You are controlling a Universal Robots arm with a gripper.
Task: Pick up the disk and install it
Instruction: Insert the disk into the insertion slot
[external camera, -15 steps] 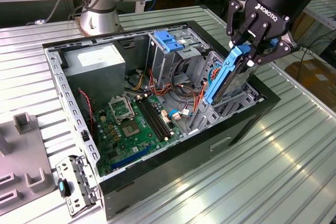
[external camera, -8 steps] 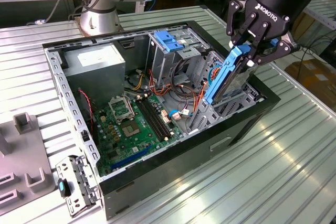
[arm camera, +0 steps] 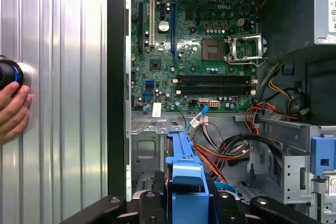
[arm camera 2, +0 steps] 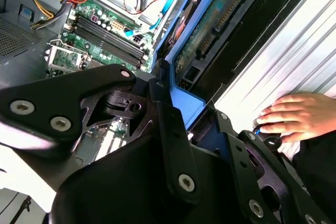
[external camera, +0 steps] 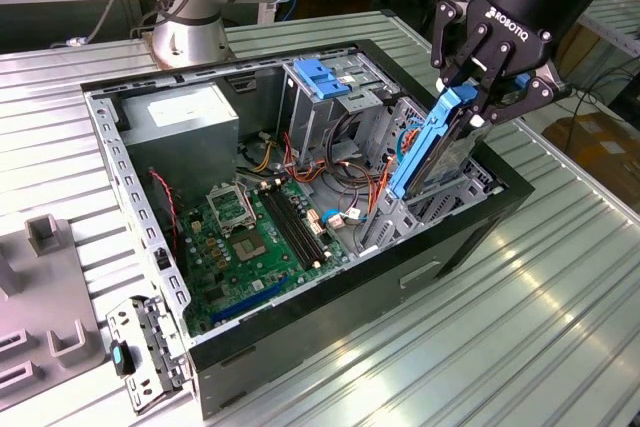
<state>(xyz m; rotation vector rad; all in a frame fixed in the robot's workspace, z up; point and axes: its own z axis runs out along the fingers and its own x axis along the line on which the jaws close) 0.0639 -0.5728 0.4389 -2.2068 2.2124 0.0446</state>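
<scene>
The disk [external camera: 425,152], a dark slab with bright blue side rails, hangs tilted over the drive bay at the open computer case's [external camera: 350,317] side on the exterior view's right. Its lower end dips into the bay. My gripper [external camera: 468,105] is shut on the disk's upper end, with black fingers on both sides of the blue rail. In the second wrist view the disk's circuit-board face [arm camera 2: 210,19] runs away from the gripper [arm camera 2: 184,114]. In the first wrist view the blue rail [arm camera: 184,166] stands out from the gripper [arm camera: 184,205] above orange and black cables.
The green motherboard [external camera: 250,237] lies on the case floor, with a grey cage and its light-blue latch [external camera: 320,77] behind. A person's hand [arm camera 2: 299,116] rests on a round knob [arm camera: 10,74] on the ribbed metal table. Grey fixtures [external camera: 45,237] and a metal bracket [external camera: 140,357] lie at the exterior view's left.
</scene>
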